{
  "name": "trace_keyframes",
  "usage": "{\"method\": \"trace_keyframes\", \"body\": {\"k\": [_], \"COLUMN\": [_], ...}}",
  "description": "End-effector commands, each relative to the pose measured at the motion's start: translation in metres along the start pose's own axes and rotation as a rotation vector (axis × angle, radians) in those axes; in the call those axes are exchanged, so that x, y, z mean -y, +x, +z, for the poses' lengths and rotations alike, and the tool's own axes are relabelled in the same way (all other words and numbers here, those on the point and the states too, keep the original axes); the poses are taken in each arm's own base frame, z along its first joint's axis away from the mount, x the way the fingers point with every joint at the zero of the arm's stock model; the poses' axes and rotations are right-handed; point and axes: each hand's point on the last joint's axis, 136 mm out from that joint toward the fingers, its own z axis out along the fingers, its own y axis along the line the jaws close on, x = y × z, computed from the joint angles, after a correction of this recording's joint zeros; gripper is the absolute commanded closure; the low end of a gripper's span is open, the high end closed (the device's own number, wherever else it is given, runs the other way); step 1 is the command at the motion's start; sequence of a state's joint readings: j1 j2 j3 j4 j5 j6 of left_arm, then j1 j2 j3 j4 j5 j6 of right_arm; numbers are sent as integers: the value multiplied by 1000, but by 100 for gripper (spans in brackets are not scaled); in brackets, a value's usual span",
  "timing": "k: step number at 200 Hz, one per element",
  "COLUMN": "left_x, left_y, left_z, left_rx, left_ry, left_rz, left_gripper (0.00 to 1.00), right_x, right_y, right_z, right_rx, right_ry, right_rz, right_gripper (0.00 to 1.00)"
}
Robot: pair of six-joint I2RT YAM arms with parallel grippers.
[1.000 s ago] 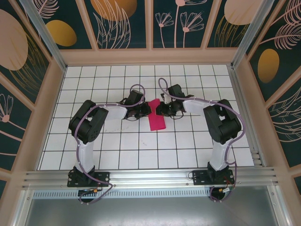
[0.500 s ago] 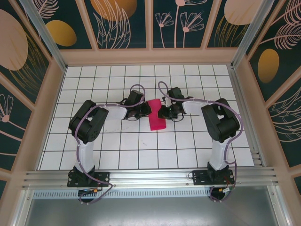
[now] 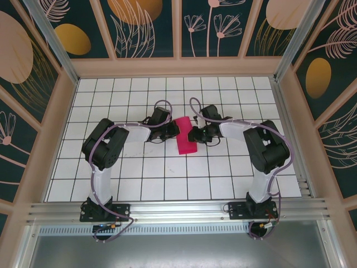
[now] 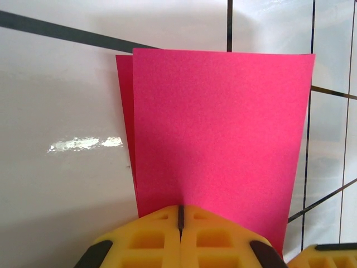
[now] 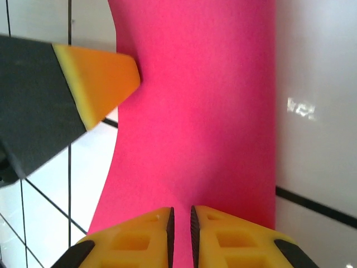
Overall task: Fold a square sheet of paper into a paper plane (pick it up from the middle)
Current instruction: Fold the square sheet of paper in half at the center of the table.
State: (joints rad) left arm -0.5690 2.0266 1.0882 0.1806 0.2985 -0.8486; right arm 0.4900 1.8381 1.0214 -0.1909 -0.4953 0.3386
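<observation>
The folded paper point(image 3: 184, 135) lies on the table point(image 3: 139, 167) between the two grippers, touching both. The left gripper point(image 4: 179, 219) is closed, its pads meeting over the paper's near edge. The right gripper point(image 5: 179, 220) is closed to a sliver, with the paper running out ahead of it. I cannot tell whether either one pinches the sheet. Ahead of the left tips the layers sit slightly offset. Any drag or uneven press would likely skew the crease further or buckle the sheet.

White table point(image 3: 167, 170) ruled with black grid lines, spread beneath left tool point(image 3: 172, 132) and right tool point(image 3: 193, 134). Beyond them, teal floral wall panels point(image 3: 150, 30); behind, aluminium rail point(image 3: 178, 210).
</observation>
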Motion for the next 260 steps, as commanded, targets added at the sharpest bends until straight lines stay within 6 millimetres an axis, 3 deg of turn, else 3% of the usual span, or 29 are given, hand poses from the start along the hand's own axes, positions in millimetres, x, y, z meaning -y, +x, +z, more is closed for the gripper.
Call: {"method": "trace_keyframes", "body": {"k": [1, 45, 81, 102, 190, 206, 231, 260], "left_x": [-101, -102, -102, -101, -102, -103, -102, -101], "left_y": [58, 59, 59, 58, 58, 59, 58, 58], "left_z": [20, 20, 21, 21, 21, 21, 20, 21], "left_rx": [-140, -140, -138, -138, -137, -138, -136, -135], "left_ry": [-304, -308, -306, -304, -308, -309, -308, -304], "left_rz": [-53, -51, -50, -49, -50, -50, -50, -49], "left_gripper": [93, 94, 94, 94, 94, 94, 95, 95], "right_x": [7, 29, 0, -5, 38, 30, 8, 20], "right_y": [20, 31, 10, 12, 54, 55, 39, 48], "right_z": [-1, 6, -17, -21, -1, -4, -21, -13], "right_rx": [-42, -63, 16, 18, -80, -84, -21, -48], "right_ry": [3, 70, 3, -15, 95, 65, -1, 32], "right_rz": [24, 69, 17, 13, 101, 80, 28, 54], "right_gripper": [82, 83, 83, 83, 83, 83, 83, 83]}}
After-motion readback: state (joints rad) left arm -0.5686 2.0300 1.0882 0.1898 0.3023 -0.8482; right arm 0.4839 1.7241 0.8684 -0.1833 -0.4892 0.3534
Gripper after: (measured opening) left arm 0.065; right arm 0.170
